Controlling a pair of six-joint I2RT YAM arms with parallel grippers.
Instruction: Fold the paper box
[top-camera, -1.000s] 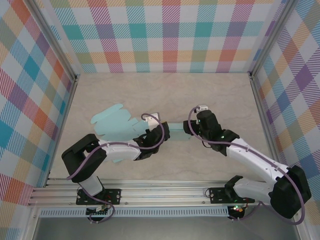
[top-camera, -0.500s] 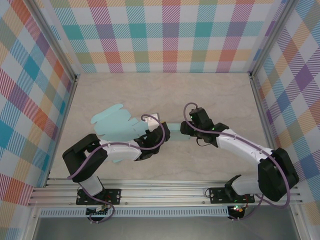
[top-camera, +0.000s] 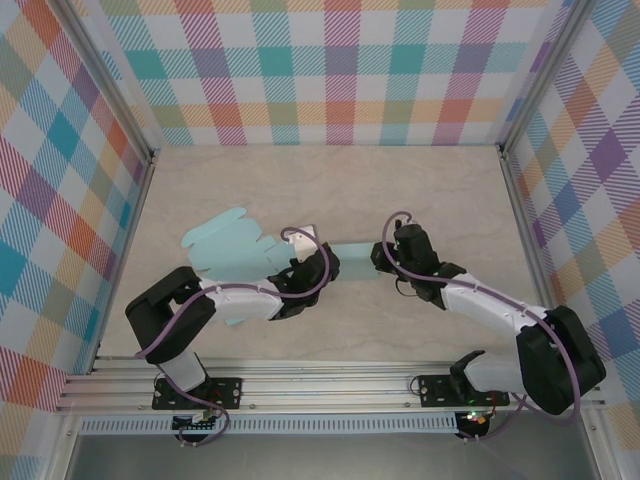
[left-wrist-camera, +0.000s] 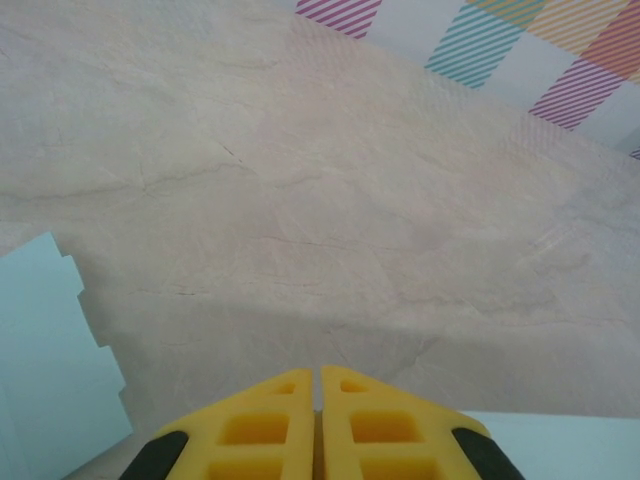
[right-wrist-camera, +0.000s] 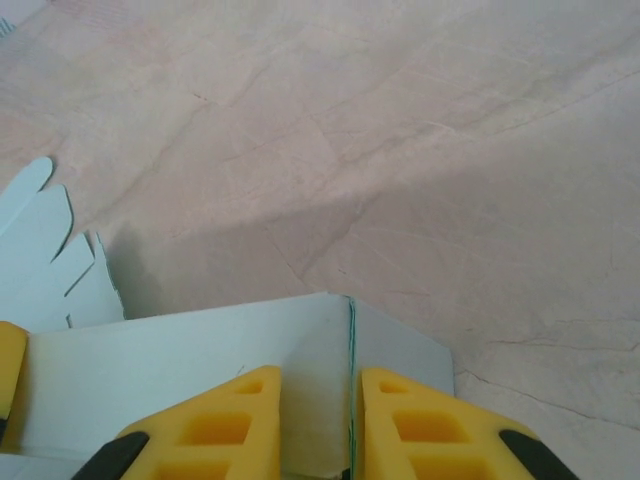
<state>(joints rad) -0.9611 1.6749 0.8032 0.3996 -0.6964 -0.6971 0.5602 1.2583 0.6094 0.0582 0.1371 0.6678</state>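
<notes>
Claw state first. Left claw (left-wrist-camera: 318, 425): yellow fingers together, no real gap. No paper is seen between them, so I cannot tell whether a thin edge is pinched. Right claw (right-wrist-camera: 320, 425): fingers a narrow gap apart, astride the crease (right-wrist-camera: 350, 360) where two raised panels meet. Whether the pads press on the paper cannot be told.

Paper box (top-camera: 230, 255): pale blue, mostly a flat blank, left of centre on the table (top-camera: 330, 190). The broad scalloped flap (top-camera: 215, 235) lies flat toward the far left. A long strip (top-camera: 355, 251) runs rightward from it, between the two claws. In the right wrist view this strip stands up off the table as a wall and turns a corner at the crease. Left claw sits at the strip's left end, right claw at its right end, both low over the table.

Step in hand (judgement): early, raising the first side wall and setting its corner. Nothing is closed into a box shape, and most of the blank is unfolded.

Next move calls for (judgement): a firm hold on the corner by the right claw with the left end steadied, then turning the short panel about the crease without dragging the sheet. The paper looks thin and light, likely to slide or buckle if one end is pulled alone. Slow, coordinated motion advised.
</notes>
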